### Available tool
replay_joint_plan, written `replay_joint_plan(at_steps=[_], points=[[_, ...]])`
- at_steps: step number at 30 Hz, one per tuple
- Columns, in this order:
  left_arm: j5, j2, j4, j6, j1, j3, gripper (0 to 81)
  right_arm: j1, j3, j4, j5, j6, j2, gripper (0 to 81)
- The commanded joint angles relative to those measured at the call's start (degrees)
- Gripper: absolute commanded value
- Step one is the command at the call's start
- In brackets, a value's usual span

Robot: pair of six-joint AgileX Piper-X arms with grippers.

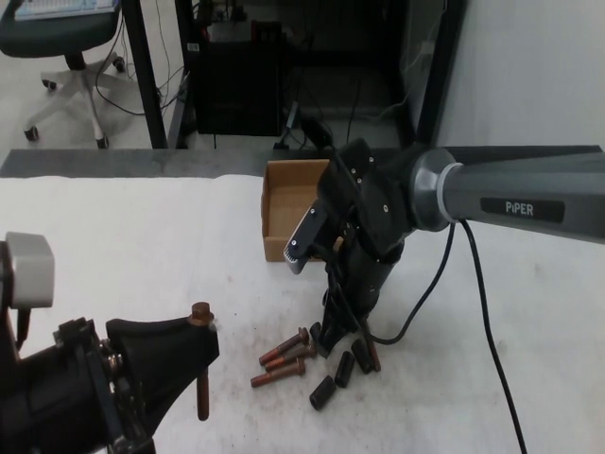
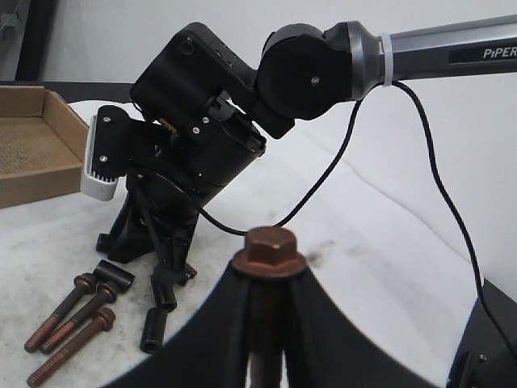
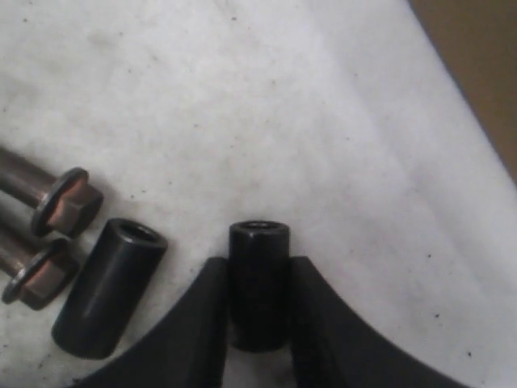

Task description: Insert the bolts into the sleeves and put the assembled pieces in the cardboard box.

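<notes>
My left gripper [image 2: 266, 287] is shut on a rusty bolt [image 2: 269, 250], which stands upright with its hex head on top, low at the bench's near left [image 1: 200, 355]. My right gripper [image 3: 258, 279] points down into the pile of parts [image 1: 333, 339], and its fingers [image 3: 202, 315] press both sides of a black sleeve [image 3: 258, 242]. Beside it lies a second sleeve [image 3: 109, 287], then two bolt heads [image 3: 69, 202]. Four loose bolts [image 1: 284, 357] and several sleeves [image 1: 333, 378] lie on the white cloth. The cardboard box [image 1: 288, 203] stands open just behind the pile.
The right arm's black cable [image 1: 477, 284] trails over the cloth to the right of the pile. The bench's far edge [image 1: 142, 163] runs behind the box, with a dark frame and an office chair [image 1: 71, 57] beyond it. Open cloth [image 1: 123, 246] lies left of the box.
</notes>
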Motion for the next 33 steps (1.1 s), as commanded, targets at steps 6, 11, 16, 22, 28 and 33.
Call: replay_joint_plan(at_steps=[6,11,16,22,28,33], points=[[0.28,-0.54,-1.2,0.38,0.15,-0.53,0.2,-0.28,-0.66,0.21,4.69,-0.47,-0.36,0.8],[2.08,-0.54,-11.14,-2.05,0.15,-0.81,0.2,-0.43,-1.04,0.2,-0.63,7.15,-9.29,0.8],[1.82,-0.54,-28.74,-8.17,0.15,-1.08,0.2,-3.12,-0.38,0.07,-21.62,19.6,-24.55,0.8],[4.58,-0.54,-30.91,-15.01,0.15,-1.53,0.2,-3.83,6.18,-0.52,-33.45,21.42,-42.03,0.8],[6.34,2.2,-31.51,-15.03,0.15,-4.63,0.2,-2.43,24.05,-9.81,-35.45,28.65,-61.06,0.8],[13.86,11.03,-31.51,-13.35,-0.01,-11.56,0.2,1.17,43.58,-42.4,-34.86,43.78,-71.57,0.8]])
